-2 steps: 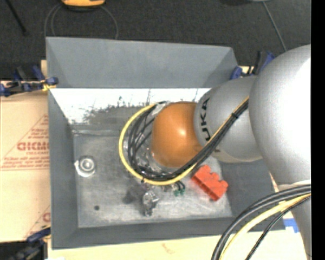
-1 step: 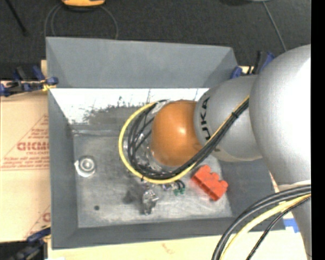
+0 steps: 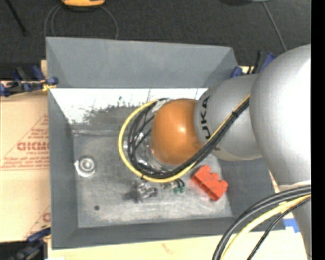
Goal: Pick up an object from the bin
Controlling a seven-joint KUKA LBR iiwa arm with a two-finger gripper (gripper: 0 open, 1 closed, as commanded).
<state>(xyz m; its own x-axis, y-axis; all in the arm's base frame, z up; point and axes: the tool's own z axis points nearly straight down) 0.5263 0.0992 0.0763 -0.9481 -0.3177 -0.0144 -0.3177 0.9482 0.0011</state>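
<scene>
Grey metal bin (image 3: 105, 206) floor looks scuffed; gripper (image 3: 143, 191) sits at the centre, jaw state I cannot tell; red block (image 3: 209, 182) at four, silver cap (image 3: 86, 165) at nine.

The light is moderate and comes from above. The bin (image 3: 146, 64) has a bright band on its back wall, while its left wall is in shade. The orange cover (image 3: 173, 129) carries a soft gloss, and the arm (image 3: 281, 102) darkens the bin floor under it.
</scene>
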